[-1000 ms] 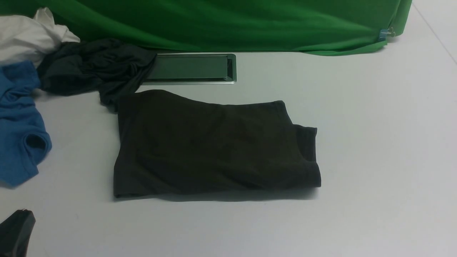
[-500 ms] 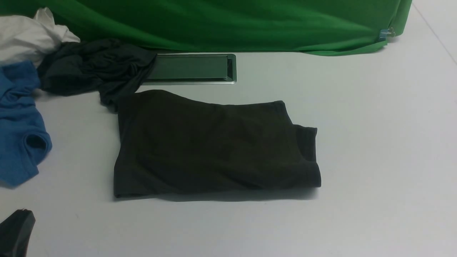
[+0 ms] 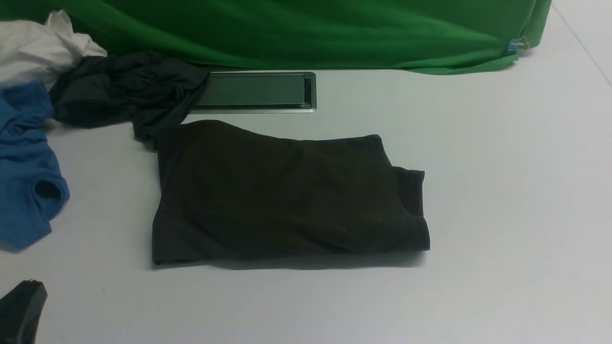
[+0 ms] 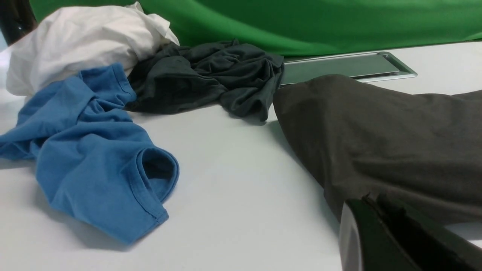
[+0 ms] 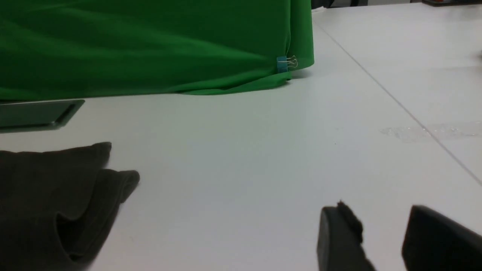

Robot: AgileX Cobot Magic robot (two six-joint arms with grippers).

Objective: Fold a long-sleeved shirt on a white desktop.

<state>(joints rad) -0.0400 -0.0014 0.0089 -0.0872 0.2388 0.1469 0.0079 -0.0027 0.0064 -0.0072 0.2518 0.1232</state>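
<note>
Only the right arm has moved since the earlier frames, lower down: cloth and left arm sit where they were. Front view, left to right: left gripper (image 3: pixel 21 310) only pokes in at the near-left corner, fingers closed on nothing, clear of all cloth. Far left is a pile: white garment (image 3: pixel 38 45), blue garment (image 3: pixel 26 172) nearer the robot, dark teal-grey garment (image 3: pixel 124 91) beside them, its edge lying over the left end of the grey cable hatch (image 3: pixel 256 91). The long-sleeved shirt (image 3: pixel 287 196) lies folded into a rough rectangle mid-surface, just in front of the hatch, its far-left corner touching the teal-grey garment. White surface (image 3: pixel 502 191) to the right is bare. Green backdrop (image 3: pixel 311 28) runs along the back, blue binder clip (image 3: pixel 514 45) at its right end. Right gripper (image 5: pixel 380 241) shows in its wrist view only: fingers parted, nothing between them, apart from the shirt.
</note>
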